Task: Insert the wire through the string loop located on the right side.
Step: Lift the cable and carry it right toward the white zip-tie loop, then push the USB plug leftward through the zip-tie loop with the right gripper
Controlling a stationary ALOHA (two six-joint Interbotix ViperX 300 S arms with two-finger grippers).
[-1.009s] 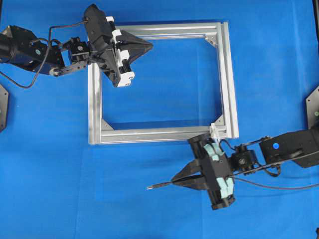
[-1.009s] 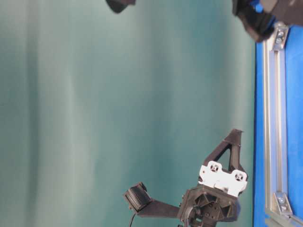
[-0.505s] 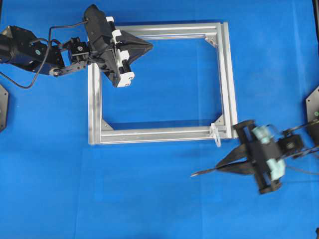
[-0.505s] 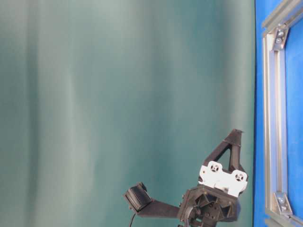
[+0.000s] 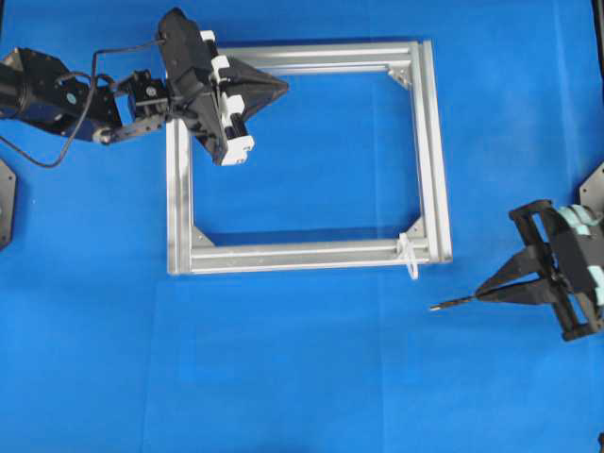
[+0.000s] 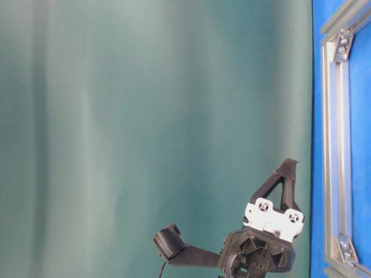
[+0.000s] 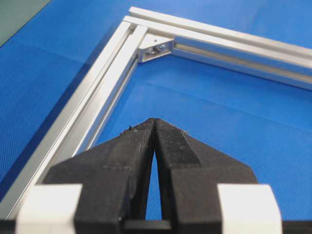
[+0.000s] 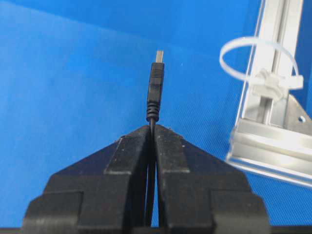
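Note:
My right gripper [image 5: 481, 294] is shut on the wire [image 8: 155, 92], whose dark plug tip [image 5: 444, 305] sticks out ahead of the fingers and points left. It hovers over the blue table to the right of the frame's near right corner. The string loop [image 5: 408, 256], a small whitish ring [image 8: 258, 61], stands at that corner, a short way left of and beyond the plug tip. My left gripper [image 5: 283, 87] is shut on nothing, hanging over the far left corner of the aluminium frame [image 5: 436, 151]. In the left wrist view its fingertips [image 7: 148, 127] meet above the blue surface.
The square aluminium frame [image 7: 97, 97] lies flat on the blue table, with silver brackets [image 7: 156, 47] in its corners. In the table-level view the left gripper [image 6: 288, 165] hangs above the frame rail [image 6: 335, 145] before a green backdrop.
My right gripper has swung far to the right with the wire, from below the frame's near rail to the table's right edge. The left arm has stayed still.

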